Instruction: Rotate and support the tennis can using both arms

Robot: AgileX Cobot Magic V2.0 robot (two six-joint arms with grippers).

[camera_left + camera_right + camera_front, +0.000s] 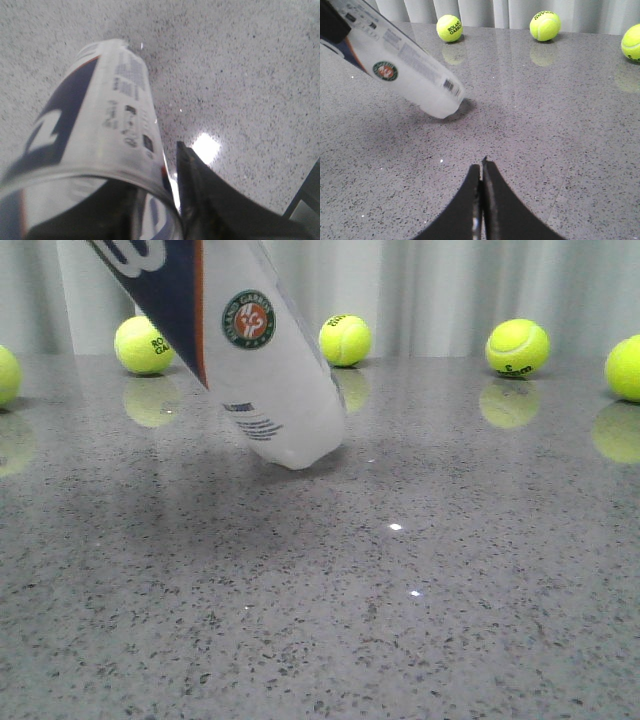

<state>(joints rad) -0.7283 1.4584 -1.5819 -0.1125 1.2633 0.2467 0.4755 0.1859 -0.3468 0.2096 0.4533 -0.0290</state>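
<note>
The tennis can (270, 370) is tilted, its upper end up and to the left out of the front view and its closed lower end low over the grey table (400, 620); I cannot tell whether it touches. My left gripper (127, 167) is opening around the can (100, 120) near its upper end, with one dark finger (200, 195) alongside it and the other hidden behind the can. In the right wrist view the can (415, 70) slants at the far left. My right gripper (482, 167) is shut and empty, above bare table, apart from the can.
Several yellow-green tennis balls lie along the back of the table by the curtain, among them one behind the can (145, 345), one at the middle (345, 340) and one to the right (517, 347). More lie at the far left and right edges.
</note>
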